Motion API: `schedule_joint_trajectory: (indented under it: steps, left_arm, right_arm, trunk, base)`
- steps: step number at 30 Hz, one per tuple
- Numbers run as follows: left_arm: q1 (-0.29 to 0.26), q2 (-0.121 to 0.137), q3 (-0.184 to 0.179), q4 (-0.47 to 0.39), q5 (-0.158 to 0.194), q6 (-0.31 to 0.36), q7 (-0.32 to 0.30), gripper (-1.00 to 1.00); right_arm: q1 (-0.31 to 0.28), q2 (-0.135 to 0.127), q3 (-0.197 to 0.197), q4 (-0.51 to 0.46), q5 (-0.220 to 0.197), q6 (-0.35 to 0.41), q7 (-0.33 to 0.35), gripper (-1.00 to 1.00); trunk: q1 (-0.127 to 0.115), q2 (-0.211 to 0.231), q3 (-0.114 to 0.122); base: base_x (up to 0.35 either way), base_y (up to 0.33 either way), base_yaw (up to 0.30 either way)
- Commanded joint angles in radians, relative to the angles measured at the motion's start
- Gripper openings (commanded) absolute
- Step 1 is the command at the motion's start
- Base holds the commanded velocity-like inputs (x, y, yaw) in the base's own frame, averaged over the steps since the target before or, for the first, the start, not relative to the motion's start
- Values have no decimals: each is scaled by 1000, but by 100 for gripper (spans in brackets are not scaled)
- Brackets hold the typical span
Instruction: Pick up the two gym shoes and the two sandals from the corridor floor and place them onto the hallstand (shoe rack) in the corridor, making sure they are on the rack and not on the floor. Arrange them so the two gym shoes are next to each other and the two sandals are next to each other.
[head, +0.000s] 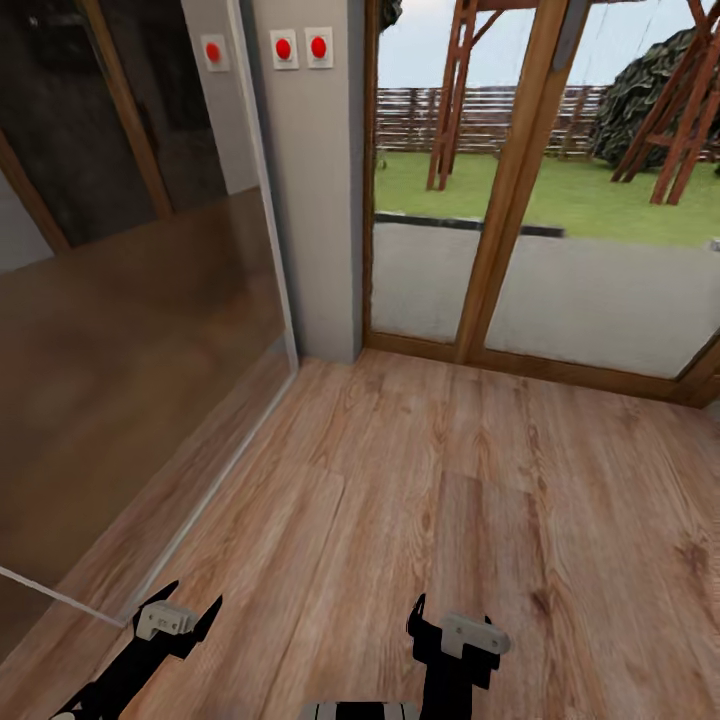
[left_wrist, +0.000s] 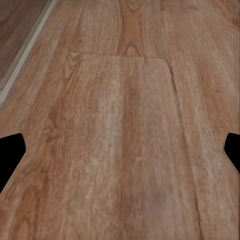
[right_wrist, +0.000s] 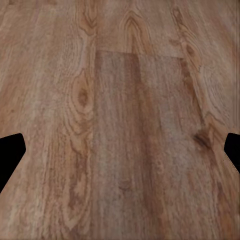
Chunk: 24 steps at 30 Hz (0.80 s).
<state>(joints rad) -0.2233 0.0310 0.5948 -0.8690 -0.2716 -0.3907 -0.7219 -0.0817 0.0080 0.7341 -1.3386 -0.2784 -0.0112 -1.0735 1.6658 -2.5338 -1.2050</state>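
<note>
Ahead, corridor floor (head: 430, 500), glass door (head: 560, 200), grey pillar (head: 315, 180), red switches (head: 300, 47)

Both arms are black and sit low in the head view, reaching forward. The left gripper (head: 185, 620) is at the bottom left, and its arm slants in from the corner. The right gripper (head: 450, 625) is near the bottom middle and stands more upright. Each one has a pale grey block on top. In the wrist views, the left gripper (left_wrist: 120, 155) and the right gripper (right_wrist: 120, 155) both have their black fingers (right_wrist: 10, 155) spread far apart, with nothing between them.
</note>
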Motion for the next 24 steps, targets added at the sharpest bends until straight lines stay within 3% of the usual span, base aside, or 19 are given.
schedule_joint_trajectory:
  steps: [1, 24]
  left_arm:
    - [-1, -1, 4, -1, -8, -5, -4, 100]
    - [-1, -2, 5, -1, -9, -5, -3, 100]
  right_arm:
    - [-1, 0, 2, -1, -5, -1, -5, 100]
    - [-1, 0, 2, -1, -5, -2, -4, 100]
  trunk:
    - [0, 0, -1]
    - [0, 0, -1]
  base:
    - [46, -31, -219]
    - [13, -9, -269]
